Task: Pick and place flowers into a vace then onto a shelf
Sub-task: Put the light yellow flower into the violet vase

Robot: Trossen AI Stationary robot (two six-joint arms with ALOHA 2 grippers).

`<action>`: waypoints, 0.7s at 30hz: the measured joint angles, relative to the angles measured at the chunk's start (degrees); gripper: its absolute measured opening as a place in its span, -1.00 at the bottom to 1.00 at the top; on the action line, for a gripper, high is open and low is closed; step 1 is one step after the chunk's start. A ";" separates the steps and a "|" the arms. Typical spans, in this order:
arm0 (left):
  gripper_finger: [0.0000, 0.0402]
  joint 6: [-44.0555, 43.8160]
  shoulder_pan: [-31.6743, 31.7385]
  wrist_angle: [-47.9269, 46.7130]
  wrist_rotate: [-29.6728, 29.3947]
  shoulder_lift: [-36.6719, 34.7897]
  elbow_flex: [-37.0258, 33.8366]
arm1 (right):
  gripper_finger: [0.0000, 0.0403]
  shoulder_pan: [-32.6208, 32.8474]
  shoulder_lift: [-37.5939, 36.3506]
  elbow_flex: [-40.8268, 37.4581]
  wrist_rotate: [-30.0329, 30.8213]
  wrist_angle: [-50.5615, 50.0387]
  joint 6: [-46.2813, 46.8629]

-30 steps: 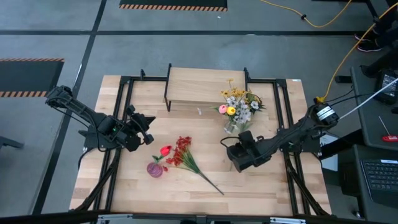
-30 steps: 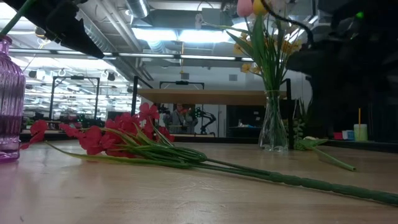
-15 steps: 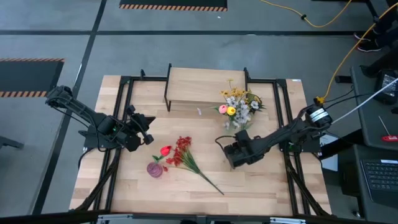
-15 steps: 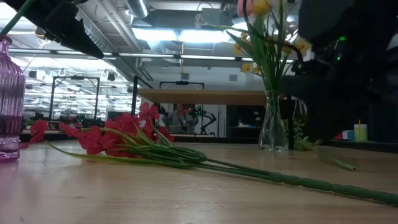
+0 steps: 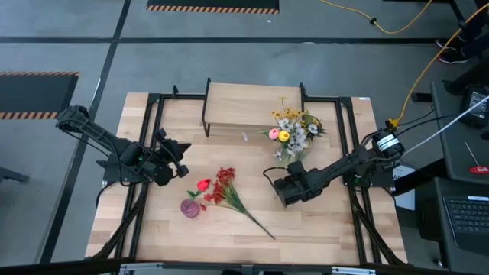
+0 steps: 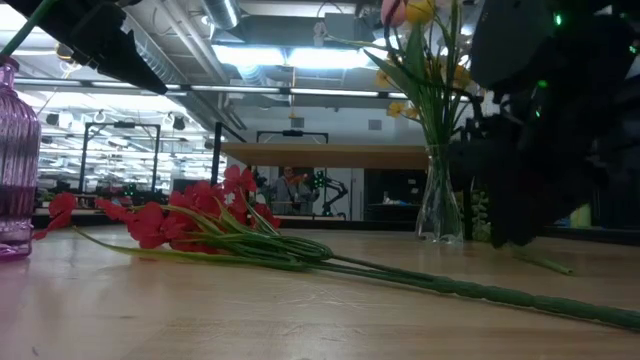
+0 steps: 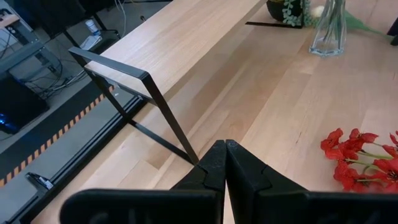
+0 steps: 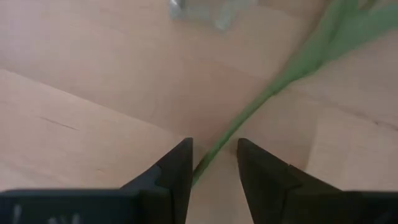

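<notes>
A clear glass vase (image 5: 287, 155) stands right of centre, holding pink and yellow tulips and small yellow and white blossoms (image 5: 292, 128). A loose green stalk (image 8: 261, 102) lies on the table beside the vase's base (image 8: 205, 11). My right gripper (image 8: 213, 163) is open and low over this stalk, one finger on either side. A red tulip stands in a purple vase and a red berry spray (image 5: 220, 187) lies flat near it. My left gripper (image 7: 224, 155) is shut and hovers near the left edge. The shelf (image 5: 252, 107) stands at the far edge.
The long stalks of the red flowers (image 6: 420, 280) run across the near middle of the table. Black metal frame rails (image 5: 153, 137) line both sides. The shelf's thin black leg (image 7: 149, 106) stands just ahead of my left gripper. Bare wood lies in the near right part (image 5: 321, 225).
My right gripper has moved down toward the table, closing in on the clear vase and the loose stalk beside it. The flowers and both vases have stayed where they were.
</notes>
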 joint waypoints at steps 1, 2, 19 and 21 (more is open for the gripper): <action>-0.97 0.01 -0.01 -0.01 0.01 0.01 0.00 | -0.36 -0.21 -0.01 -0.87 -0.26 1.05 0.01; -0.97 0.01 0.00 -0.02 0.01 0.02 0.00 | -0.36 -0.50 -0.17 -1.98 -0.65 2.17 -0.01; -0.99 0.00 -0.02 -0.02 0.00 0.02 0.00 | -0.82 -0.80 -1.34 -2.41 -4.20 0.34 -1.28; -0.99 0.00 0.00 -0.02 0.00 0.02 0.00 | -0.94 -0.84 -1.38 -2.43 -5.17 -0.40 -1.31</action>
